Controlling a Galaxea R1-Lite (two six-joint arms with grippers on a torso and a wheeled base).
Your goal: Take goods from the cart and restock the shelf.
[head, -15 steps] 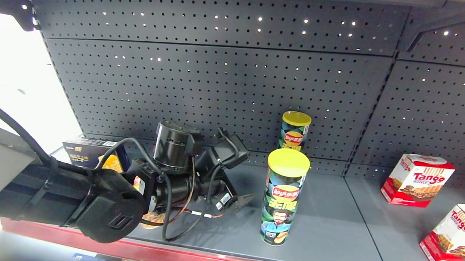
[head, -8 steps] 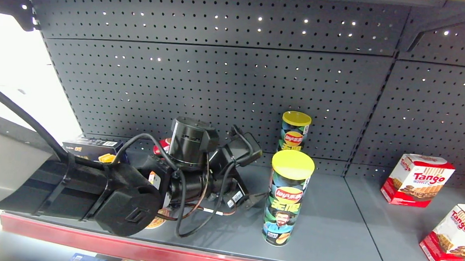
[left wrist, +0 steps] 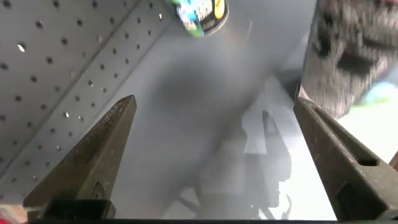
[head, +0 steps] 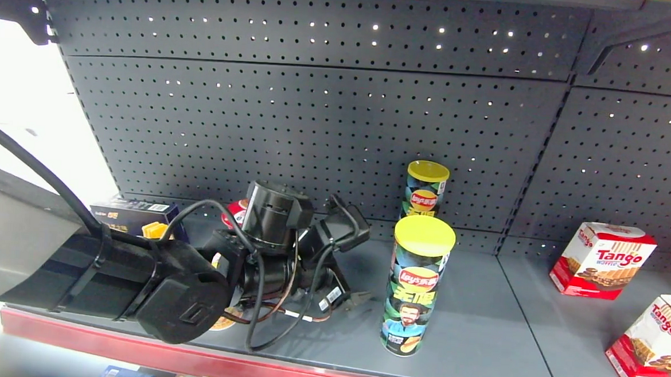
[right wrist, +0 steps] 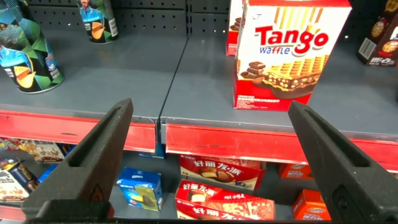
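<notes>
Yellow-lidded chip can (head: 414, 284) stands just beside the left hand (left wrist: 214, 102), spread wide and empty; right hand (right wrist: 210, 106) likewise.

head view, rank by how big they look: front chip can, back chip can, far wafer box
1. front chip can, nearest the camera
2. far wafer box
3. back chip can, same design, just farther back

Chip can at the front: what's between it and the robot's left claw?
Only bare grey shelf. In the head view, the open left gripper points toward the front chip can, with nothing lying on the strip between them.
</notes>
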